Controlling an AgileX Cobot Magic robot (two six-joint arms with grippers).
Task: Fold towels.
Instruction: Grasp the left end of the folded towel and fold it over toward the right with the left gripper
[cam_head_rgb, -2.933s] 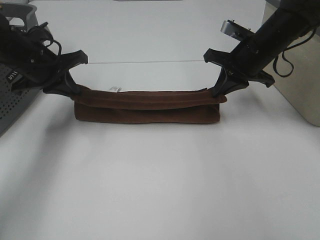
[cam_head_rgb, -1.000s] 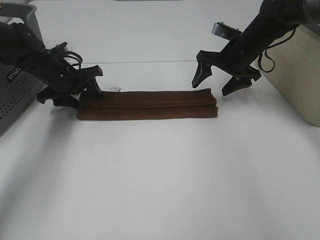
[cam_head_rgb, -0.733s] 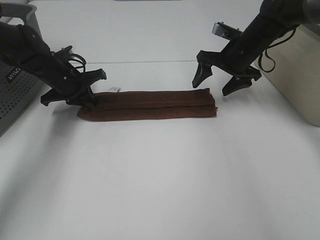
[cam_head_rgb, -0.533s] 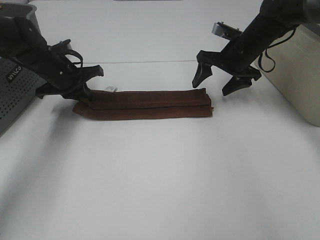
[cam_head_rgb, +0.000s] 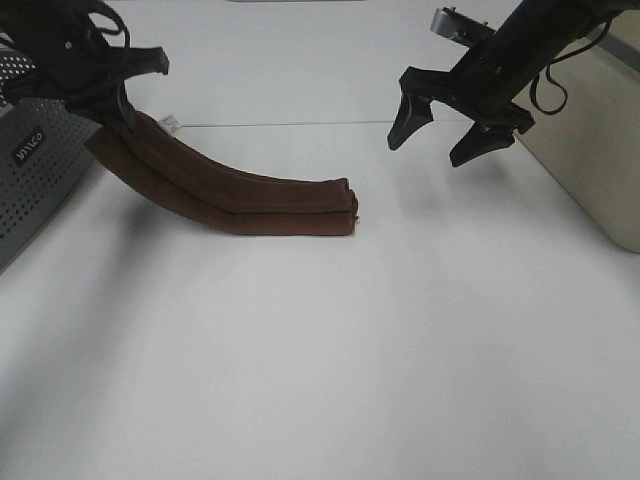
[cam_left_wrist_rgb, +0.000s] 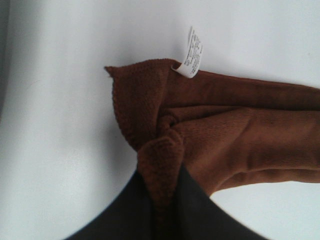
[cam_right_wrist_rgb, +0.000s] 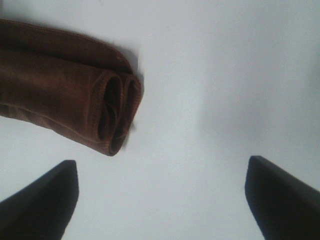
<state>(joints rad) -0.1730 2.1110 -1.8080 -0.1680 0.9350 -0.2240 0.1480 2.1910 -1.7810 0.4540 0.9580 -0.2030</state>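
Note:
The reddish-brown towel (cam_head_rgb: 250, 197), folded into a long narrow strip, has its right end (cam_head_rgb: 345, 210) resting on the white table (cam_head_rgb: 330, 350). My left gripper (cam_head_rgb: 118, 108) is shut on the towel's left end and holds it lifted at the far left. The white tag (cam_head_rgb: 171, 124) shows beside the grip. In the left wrist view the towel end (cam_left_wrist_rgb: 165, 150) is pinched between the jaws, with the tag (cam_left_wrist_rgb: 192, 52) above. My right gripper (cam_head_rgb: 438, 135) is open and empty, raised above the table, right of the towel. The right wrist view shows the towel's rolled end (cam_right_wrist_rgb: 112, 115) on the table.
A grey perforated bin (cam_head_rgb: 35, 170) stands at the left edge. A beige box (cam_head_rgb: 595, 140) stands at the right edge. A seam line (cam_head_rgb: 290, 124) crosses the table behind the towel.
My left gripper has risen and pulled back to the left with the towel's left end, dragging the whole towel leftward. My right gripper has lifted slightly and stays open.

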